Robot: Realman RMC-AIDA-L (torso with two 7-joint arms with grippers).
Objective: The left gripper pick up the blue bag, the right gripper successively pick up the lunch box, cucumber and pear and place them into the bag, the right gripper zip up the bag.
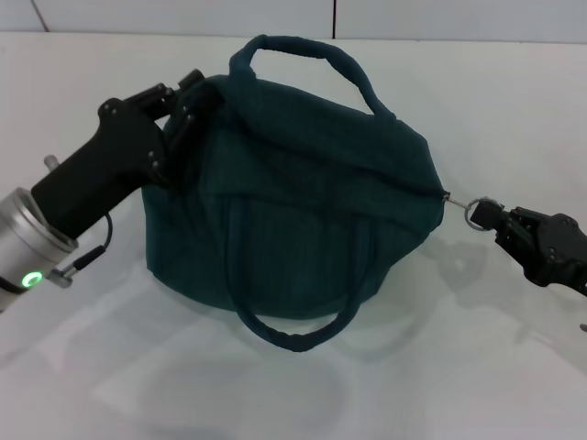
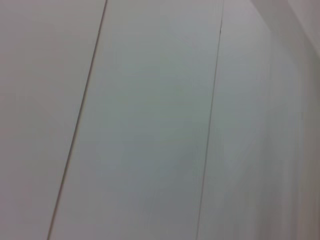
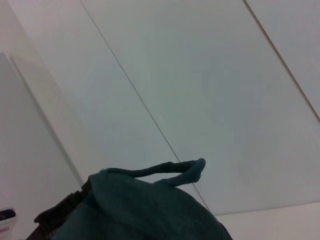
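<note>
The blue bag [image 1: 303,192] stands on the white table with its top closed, one handle arching up at the back [image 1: 312,50] and one hanging down the front [image 1: 293,335]. My left gripper [image 1: 188,103] is shut on the fabric at the bag's upper left corner. My right gripper [image 1: 498,218] sits at the bag's right end, shut on the silver ring zipper pull [image 1: 477,213], which is drawn out taut from the bag. The right wrist view shows the bag's top [image 3: 140,210] and a handle [image 3: 172,170]. The lunch box, cucumber and pear are out of view.
The white table [image 1: 477,367] spreads all round the bag. A pale panelled wall [image 2: 150,125] fills the left wrist view and most of the right wrist view. A small white printed patch [image 3: 6,218] shows at that view's edge.
</note>
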